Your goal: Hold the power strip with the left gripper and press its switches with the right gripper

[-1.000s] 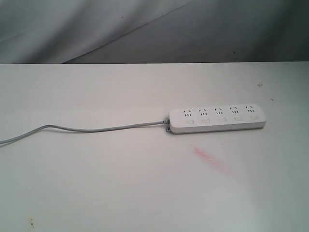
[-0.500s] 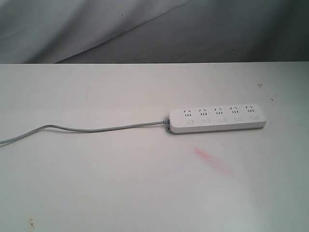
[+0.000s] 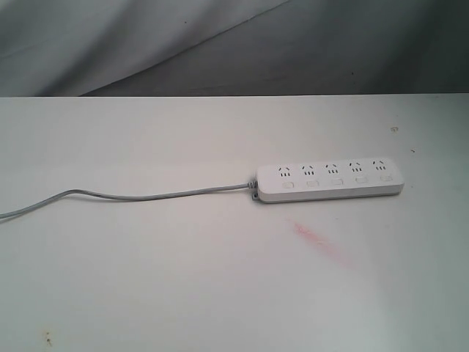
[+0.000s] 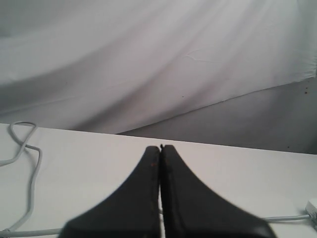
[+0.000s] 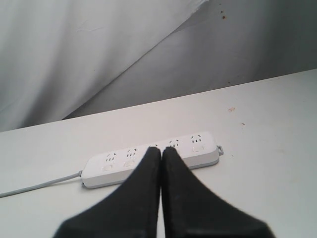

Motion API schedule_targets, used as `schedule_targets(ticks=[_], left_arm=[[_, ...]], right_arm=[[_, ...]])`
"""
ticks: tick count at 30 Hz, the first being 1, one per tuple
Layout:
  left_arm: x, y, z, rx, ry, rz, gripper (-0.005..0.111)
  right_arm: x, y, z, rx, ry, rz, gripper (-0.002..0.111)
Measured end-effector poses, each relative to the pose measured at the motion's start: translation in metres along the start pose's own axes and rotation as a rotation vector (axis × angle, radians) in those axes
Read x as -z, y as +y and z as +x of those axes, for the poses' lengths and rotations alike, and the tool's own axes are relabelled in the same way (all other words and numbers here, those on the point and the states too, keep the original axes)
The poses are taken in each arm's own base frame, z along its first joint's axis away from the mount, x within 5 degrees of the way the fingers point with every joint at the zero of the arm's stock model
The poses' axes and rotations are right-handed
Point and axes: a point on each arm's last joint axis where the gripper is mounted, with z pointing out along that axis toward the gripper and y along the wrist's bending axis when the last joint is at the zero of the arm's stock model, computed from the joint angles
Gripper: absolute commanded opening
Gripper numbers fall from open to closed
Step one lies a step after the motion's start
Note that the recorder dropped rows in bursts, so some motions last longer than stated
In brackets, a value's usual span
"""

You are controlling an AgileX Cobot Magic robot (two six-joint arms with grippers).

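Left gripper point(image 4: 160, 148): fingers pressed flat together, nothing between them, poised over the bare white table point(image 4: 89, 163). Right gripper point(image 5: 161, 150): likewise closed and empty, tips pointing toward the power strip point(image 5: 114, 166) without touching it. In the exterior view, power strip lying flat right of centre, long side running left to right. Five switches point(image 3: 336, 182) in a row along its lower edge. Grey cord point(image 3: 146, 196) trailing from its left end to the left edge of the frame. Pink smear point(image 3: 319, 240) on the table just below the strip.
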Motion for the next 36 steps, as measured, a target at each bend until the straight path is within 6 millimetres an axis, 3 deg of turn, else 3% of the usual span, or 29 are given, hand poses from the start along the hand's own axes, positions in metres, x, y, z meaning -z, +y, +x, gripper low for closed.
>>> schedule_targets(ticks=[36], left_arm=[[0.0,-0.0001,-0.0004,0.022,-0.004,0.001,0.0]], right_arm=[[0.0001,-0.0017,-0.0006,0.031,-0.008,0.029,0.0]])
